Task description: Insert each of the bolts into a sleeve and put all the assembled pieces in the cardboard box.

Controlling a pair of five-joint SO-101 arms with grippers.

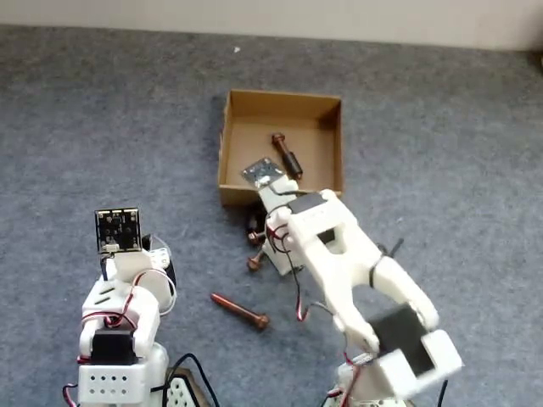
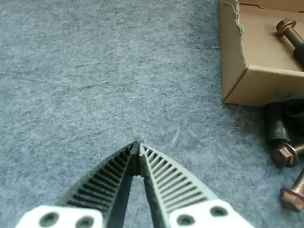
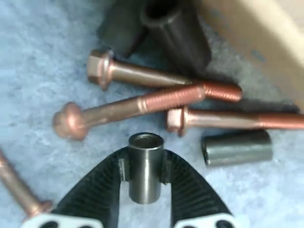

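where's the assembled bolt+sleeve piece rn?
In the high view the assembled piece lies inside the cardboard box, around its middle, beyond the loose bolts lying outside the box's near wall.

Four loose bolts (image 3: pixel 142 102) lie on the table (image 1: pixel 102 110): three heaped just ahead of the right tool (image 3: pixel 144 156), a fourth bolt (image 3: pixel 19 185) off to its side. Of the hollow kind, also four: one sleeve (image 3: pixel 145 178) pinched in that tool, a grey sleeve (image 3: pixel 237 147) beside it, two dark sleeves (image 3: pixel 178 33) beyond the bolts. One cardboard box (image 1: pixel 284 103), one assembled piece (image 1: pixel 287 155) inside it.
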